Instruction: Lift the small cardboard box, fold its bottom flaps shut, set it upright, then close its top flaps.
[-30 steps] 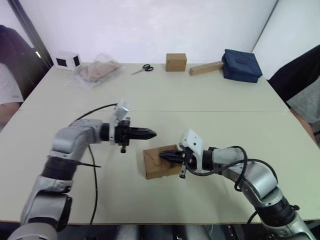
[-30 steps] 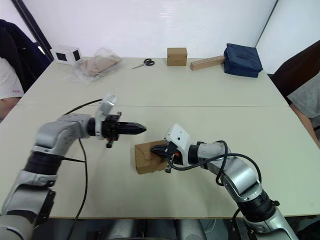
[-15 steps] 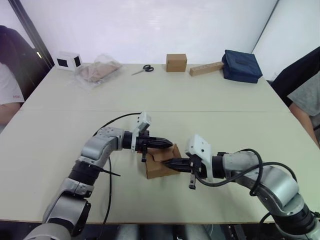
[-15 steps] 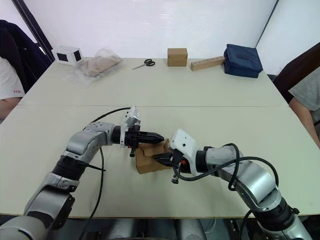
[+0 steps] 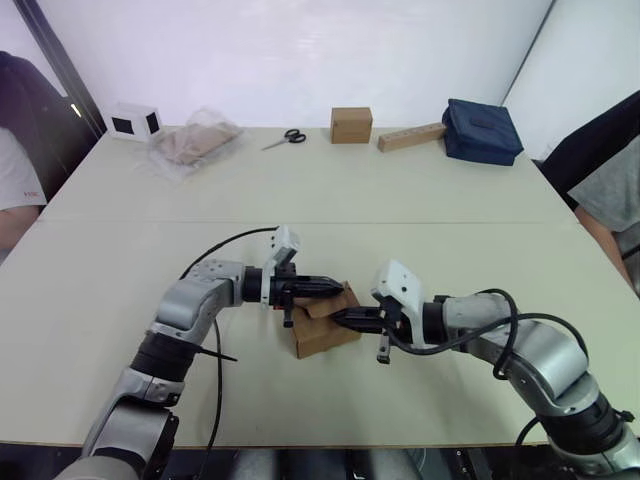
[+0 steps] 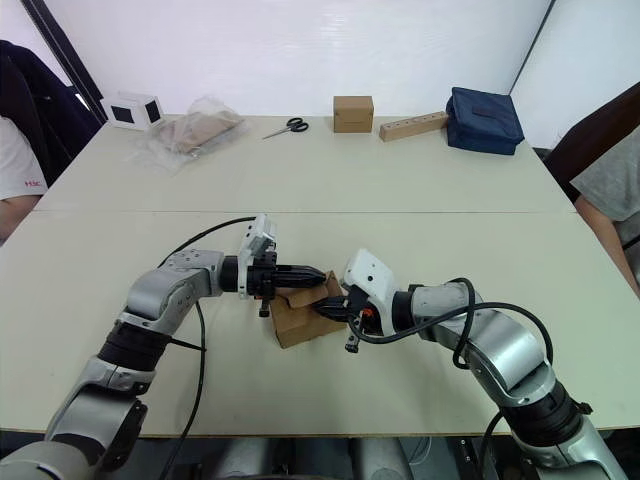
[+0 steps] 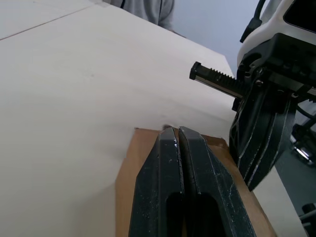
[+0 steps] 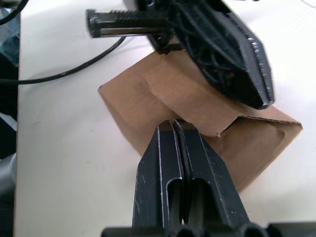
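A pale worktop stood before a white wall. The small cardboard box sat near its front edge. The left gripper and right gripper, fingers clenched, pressed its raised flap. The right wrist view showed the flap's creased outer face.

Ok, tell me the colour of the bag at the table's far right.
Dark navy blue bag; left eye view shows it best.

A pale beige table stands before plain white walls.
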